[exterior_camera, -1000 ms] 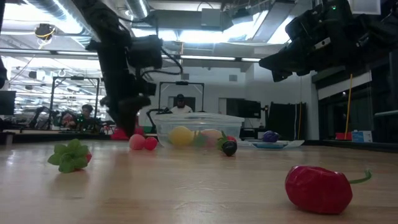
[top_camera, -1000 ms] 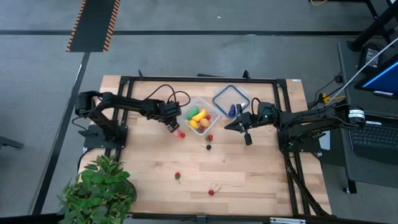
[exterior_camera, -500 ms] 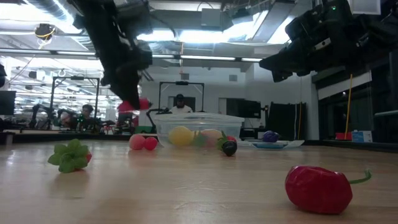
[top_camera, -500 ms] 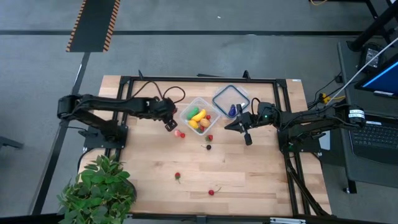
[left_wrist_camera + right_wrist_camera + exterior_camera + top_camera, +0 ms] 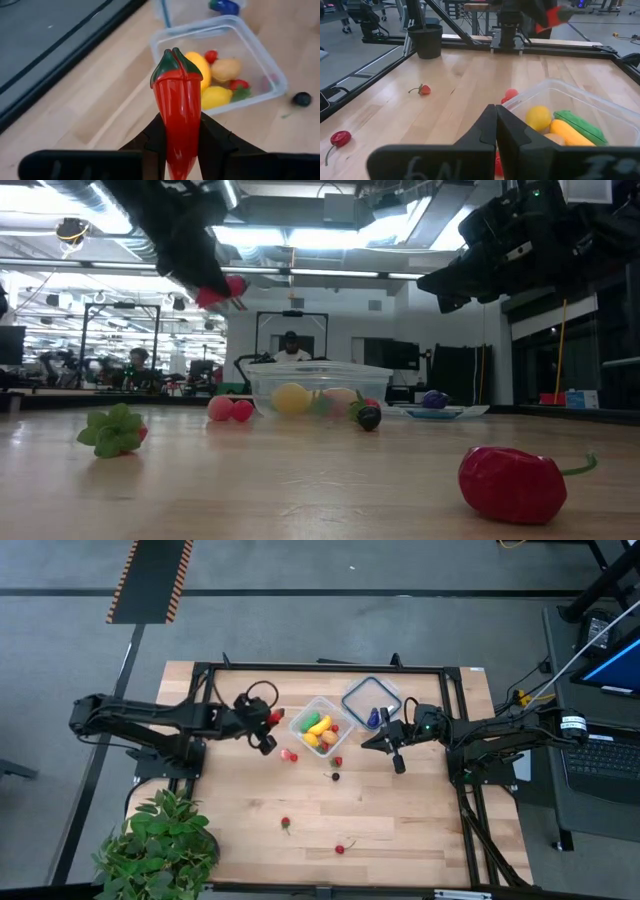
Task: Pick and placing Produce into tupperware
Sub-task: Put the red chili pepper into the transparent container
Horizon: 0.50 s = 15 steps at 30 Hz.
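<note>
My left gripper (image 5: 266, 728) is shut on a red toy pepper with a green cap (image 5: 176, 100), which also shows in the low view (image 5: 222, 288). It holds the pepper in the air, left of the tupperware (image 5: 320, 727). The clear tub (image 5: 260, 60) holds yellow, green, tan and red produce. My right gripper (image 5: 372, 742) hovers shut and empty to the right of the tub (image 5: 600, 107). More produce lies loose on the table: a red pair (image 5: 290, 754), a dark piece (image 5: 335, 776), a strawberry (image 5: 286, 824) and a red pepper (image 5: 512, 483). My left gripper pinches the pepper's red body (image 5: 175, 145) between its two fingers (image 5: 156, 136), below the middle, toward the pointed tip. The pepper lies along the fingers, its green cap (image 5: 175, 64) pointing ahead toward the tub. The fingers slant down from the table's left side. The pepper is lifted clear of the table.
A clear lid with a bluish rim (image 5: 371, 698) lies behind and to the right of the tub, with a blue-purple piece on it. A leafy potted plant (image 5: 160, 845) stands at the near left corner. A black frame (image 5: 320, 668) runs around the table edge.
My left gripper has risen from the table, tipping up from pointing steeply down. It stays shut on the red pepper, which has come up off the table. The red pair stays lying where the gripper was.
</note>
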Each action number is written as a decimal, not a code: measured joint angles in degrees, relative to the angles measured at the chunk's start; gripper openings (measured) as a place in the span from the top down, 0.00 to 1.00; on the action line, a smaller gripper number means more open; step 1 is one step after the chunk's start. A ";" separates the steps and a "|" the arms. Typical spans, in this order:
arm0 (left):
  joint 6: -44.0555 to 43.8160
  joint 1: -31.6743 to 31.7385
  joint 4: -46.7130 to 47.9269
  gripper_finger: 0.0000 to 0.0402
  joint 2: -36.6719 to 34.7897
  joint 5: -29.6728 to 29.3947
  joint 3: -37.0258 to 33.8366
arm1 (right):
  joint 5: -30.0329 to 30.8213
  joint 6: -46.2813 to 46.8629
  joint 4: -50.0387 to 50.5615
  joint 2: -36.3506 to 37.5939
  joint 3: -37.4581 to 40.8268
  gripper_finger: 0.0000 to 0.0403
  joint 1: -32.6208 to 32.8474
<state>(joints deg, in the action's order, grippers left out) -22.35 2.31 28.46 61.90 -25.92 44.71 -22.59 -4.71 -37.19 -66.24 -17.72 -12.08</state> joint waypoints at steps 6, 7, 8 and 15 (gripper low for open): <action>0.75 -3.77 -13.25 0.83 -0.93 -0.11 -7.81 | -0.02 0.09 0.72 0.00 0.00 0.99 -0.01; 1.35 -4.18 -15.28 0.83 -0.93 -0.10 -8.84 | -0.03 0.07 0.91 0.00 0.00 0.99 0.00; 2.08 -4.55 -17.58 0.83 -0.93 -0.11 -9.82 | -0.04 0.06 1.03 0.00 0.00 0.99 -0.01; 7.01 -6.27 -32.50 0.83 -0.93 2.91 -14.66 | -0.04 0.09 1.42 0.00 0.00 0.99 -0.01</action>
<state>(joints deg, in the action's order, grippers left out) -15.34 -3.97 -4.04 60.97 -23.01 30.04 -22.63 -4.62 -35.77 -66.24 -17.72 -12.09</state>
